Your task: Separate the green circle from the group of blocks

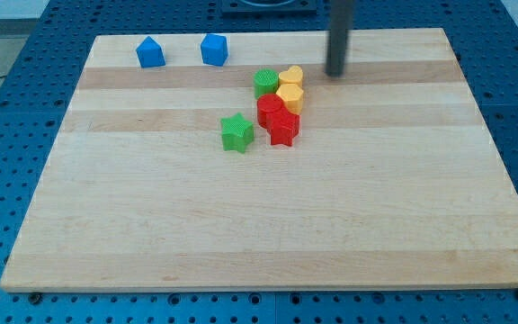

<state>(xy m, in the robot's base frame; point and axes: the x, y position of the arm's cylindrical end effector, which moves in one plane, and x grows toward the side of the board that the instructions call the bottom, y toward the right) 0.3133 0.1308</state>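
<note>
The green circle [265,84] sits at the upper left of a tight cluster near the board's top middle. It touches a yellow heart [291,76] on its right and a red block [272,108] below it. A yellow hexagon-like block [290,97] and a red star [283,129] complete the cluster. A green star [236,132] stands a little apart to the lower left. My tip [334,74] is to the right of the yellow heart, apart from it by a small gap.
Two blue blocks stand near the top left edge: a house-shaped blue block [150,53] and a blue block of unclear shape [214,49]. The wooden board [259,225] lies on a blue perforated table.
</note>
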